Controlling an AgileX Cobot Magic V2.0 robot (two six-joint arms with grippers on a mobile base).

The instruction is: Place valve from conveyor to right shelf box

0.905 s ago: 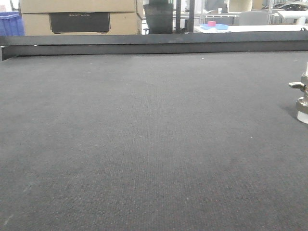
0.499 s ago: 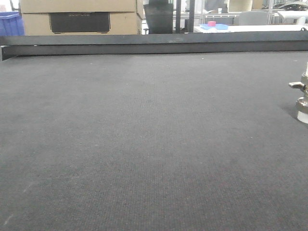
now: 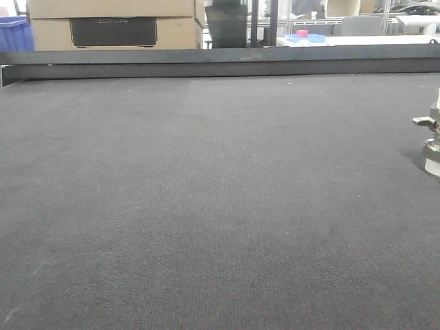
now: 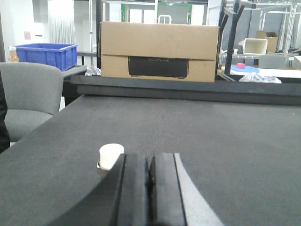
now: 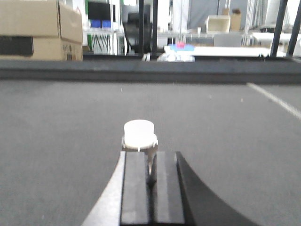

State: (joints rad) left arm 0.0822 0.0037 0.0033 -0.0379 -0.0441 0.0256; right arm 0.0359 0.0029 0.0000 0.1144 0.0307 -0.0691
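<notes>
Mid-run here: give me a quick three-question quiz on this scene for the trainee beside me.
1. True or false: in the front view, the valve stands at the picture's left edge, on the conveyor.
2. In the left wrist view, the left gripper has its jaws: A) wide open, B) closed together, C) out of view.
3. What stands behind the conveyor's far rail, top left in the front view?

Key: 1 false, it is at the right edge, partly cut off. 2 B. 3 a cardboard box.
</notes>
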